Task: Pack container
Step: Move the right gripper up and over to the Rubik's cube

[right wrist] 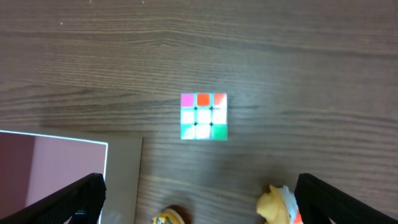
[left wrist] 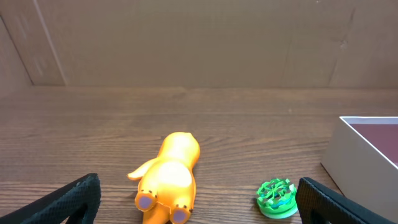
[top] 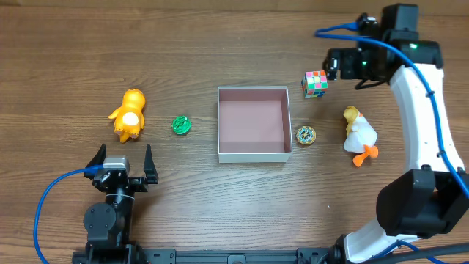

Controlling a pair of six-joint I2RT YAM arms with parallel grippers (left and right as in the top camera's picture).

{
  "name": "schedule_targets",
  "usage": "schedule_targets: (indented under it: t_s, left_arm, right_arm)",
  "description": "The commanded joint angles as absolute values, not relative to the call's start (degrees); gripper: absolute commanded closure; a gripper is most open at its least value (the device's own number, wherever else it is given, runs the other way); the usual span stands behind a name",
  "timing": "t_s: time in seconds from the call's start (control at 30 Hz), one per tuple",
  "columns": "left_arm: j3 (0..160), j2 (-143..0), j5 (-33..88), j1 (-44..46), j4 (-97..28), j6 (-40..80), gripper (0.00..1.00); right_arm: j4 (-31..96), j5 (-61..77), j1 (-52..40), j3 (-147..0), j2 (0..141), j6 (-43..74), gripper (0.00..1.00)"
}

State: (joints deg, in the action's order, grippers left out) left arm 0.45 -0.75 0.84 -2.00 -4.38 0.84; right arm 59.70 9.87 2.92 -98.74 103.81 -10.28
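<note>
The container (top: 253, 92), a shallow square box with white walls and a dull pink inside, sits mid-table with nothing in it; it also shows in the left wrist view (left wrist: 348, 146) and the right wrist view (right wrist: 121, 165). A colourful cube (top: 315, 83) (right wrist: 203, 116) lies right of its far corner. A small round gold disc (top: 305, 135) (right wrist: 166, 218) and a white-and-yellow duck toy (top: 358, 136) (right wrist: 277, 202) lie to its right. An orange animal toy (top: 129, 114) (left wrist: 169, 177) and a green disc (top: 181, 125) (left wrist: 277, 197) lie to its left. My left gripper (top: 122, 170) (left wrist: 199, 205) is open and empty near the front edge. My right gripper (top: 333, 64) (right wrist: 199, 199) is open and empty, high above the cube.
The wooden table (top: 220, 44) carries all the toys. A brown board wall (left wrist: 199, 37) stands behind the table. A blue cable (top: 51, 198) trails from the left arm, and another runs along the right arm (top: 440, 110).
</note>
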Motion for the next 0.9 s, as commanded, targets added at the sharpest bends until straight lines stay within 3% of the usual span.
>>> schedule_targets:
  t_s: [0.0,0.87]
  left_arm:
    - [0.3,-0.4,0.5,-2.3,-4.4,-0.5,0.0]
    - [0.3,-0.4,0.5,-2.3,-4.4,-0.5,0.0]
  right_arm:
    - [58.2,4.2,0.3,-99.8,105.4,-10.0,0.0]
    - [56.5,3.2,-1.1,-99.8,116.7,-5.8,0.0]
